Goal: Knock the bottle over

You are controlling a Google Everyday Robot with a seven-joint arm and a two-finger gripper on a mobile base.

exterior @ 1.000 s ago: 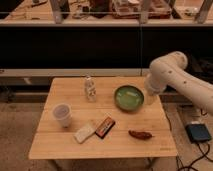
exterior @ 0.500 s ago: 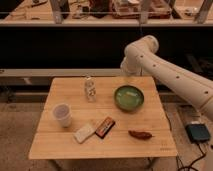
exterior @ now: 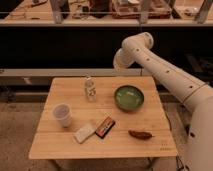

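Now, table: pale wood, on speckled floor.
Bottle: upright, 11 o'clock.
Gripper: past 12 o'clock edge; state cannot tell.

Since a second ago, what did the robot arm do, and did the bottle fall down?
The arm swung left, from beside the bowl toward the table's far edge, bringing the gripper nearer the bottle but not touching. Nothing was grabbed. The bottle stays upright; cup and bowl did not move.
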